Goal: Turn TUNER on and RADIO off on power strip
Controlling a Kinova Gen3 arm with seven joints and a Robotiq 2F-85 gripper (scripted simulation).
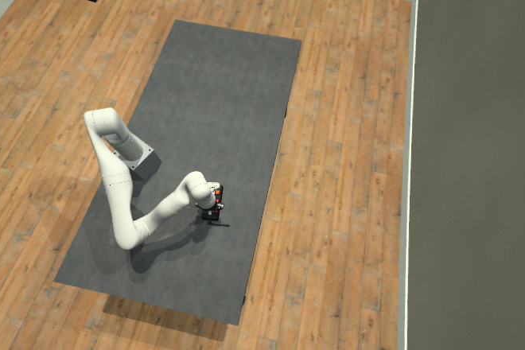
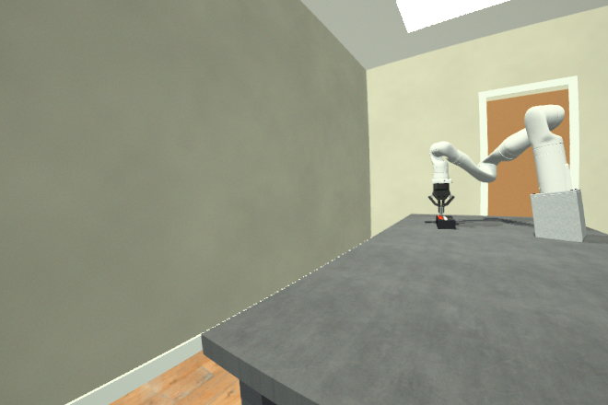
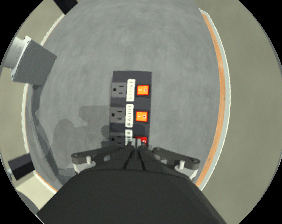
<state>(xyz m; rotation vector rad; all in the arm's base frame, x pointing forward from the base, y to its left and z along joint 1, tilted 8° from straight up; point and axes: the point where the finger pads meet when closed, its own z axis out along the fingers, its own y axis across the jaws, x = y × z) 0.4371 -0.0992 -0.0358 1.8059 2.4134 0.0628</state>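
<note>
The black power strip [image 3: 128, 111] lies flat on the grey table, right way up. In the wrist view it has three sockets on the left, white labels in the middle and three switches on the right. The far switch [image 3: 142, 91] and the middle switch [image 3: 141, 115] glow orange. The near switch [image 3: 141, 140] looks darker red and is partly hidden by my fingers. I cannot read the labels. My gripper [image 3: 136, 143] is shut and empty, pointing straight down at the strip's near end. It also shows in the side view [image 2: 441, 209], just above the strip [image 2: 445, 222].
The strip's black cord [image 1: 218, 223] runs out from its near end on the table. The arm's base block [image 2: 556, 215] stands on the table to the side. The table's right edge [image 1: 271, 173] is a short way from the strip.
</note>
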